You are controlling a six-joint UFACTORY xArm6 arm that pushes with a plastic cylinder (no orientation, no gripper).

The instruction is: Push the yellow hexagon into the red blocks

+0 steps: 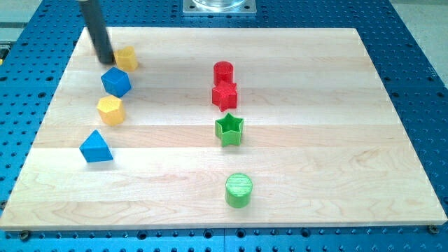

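The yellow hexagon [110, 110] lies at the view's left on the wooden board [315, 140]. The red blocks sit near the middle top, touching each other: a red cylinder [223, 71] with a red star [225, 96] just below it. My tip [105, 60] is at the view's upper left. It touches the left side of a second yellow block [127, 58], whose shape I cannot make out. The tip is well above the yellow hexagon, with a blue block between them.
A blue cube-like block [116, 82] sits between the two yellow blocks. A blue triangle [95, 147] lies below the hexagon. A green star [229, 129] sits just under the red star, and a green cylinder [239, 190] lies lower down.
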